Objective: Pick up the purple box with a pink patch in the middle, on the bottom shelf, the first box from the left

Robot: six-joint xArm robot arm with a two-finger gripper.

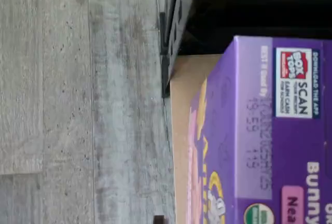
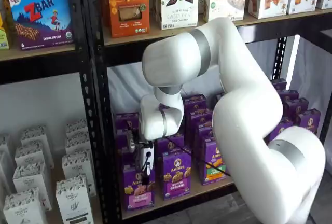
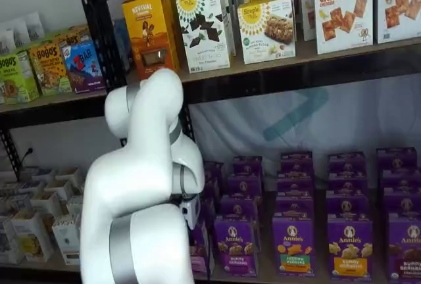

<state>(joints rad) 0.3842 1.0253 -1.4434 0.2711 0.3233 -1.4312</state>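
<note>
**A:** Closest to your wrist camera was the purple cardboard box with the pink patch (image 1: 259, 146), its top panel with the red-and-white label filling the lower right of that view, standing on the tan wooden bottom shelf board (image 1: 182, 105) next to the black steel upright (image 1: 174, 32). Grey plank flooring (image 1: 78, 99) lay beyond the shelf edge.

**B:** And where did you see that box from the front?

**A:** In a shelf view it stood at the front of the bottom shelf, at the left end of the purple row (image 2: 136, 190), right beside the upright.

**B:** Your white gripper with black fingers?

**A:** It hung just beside that box (image 2: 147, 175). You couldn't tell whether the fingers were parted or clamped; the white arm (image 3: 141, 185) hid them in one shelf view.
</note>
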